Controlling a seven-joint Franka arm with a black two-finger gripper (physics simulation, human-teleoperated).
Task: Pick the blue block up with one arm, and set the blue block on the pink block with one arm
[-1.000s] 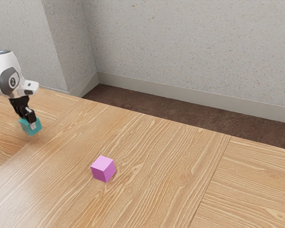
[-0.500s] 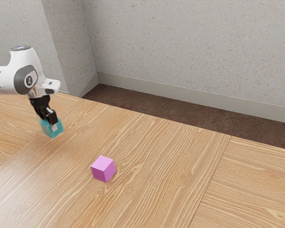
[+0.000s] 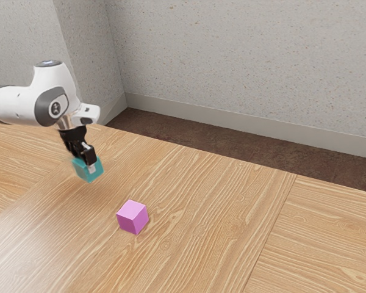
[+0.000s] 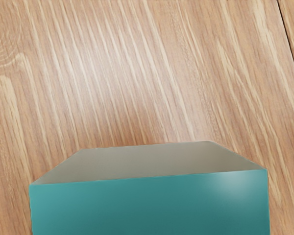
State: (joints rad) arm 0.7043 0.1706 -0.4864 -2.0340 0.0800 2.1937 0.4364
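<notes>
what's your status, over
Gripper shut on blue block, held above table. Pink block sits apart, toward the exterior view's right. Only bare wood between them.

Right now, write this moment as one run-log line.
gripper: shut on blue block | height: above table | pink block: on table, bare

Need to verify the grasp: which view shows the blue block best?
The exterior view: the blue block sits clamped in the gripper, held above the table. The wrist view shows its top and one teal side close under the hand.
</notes>
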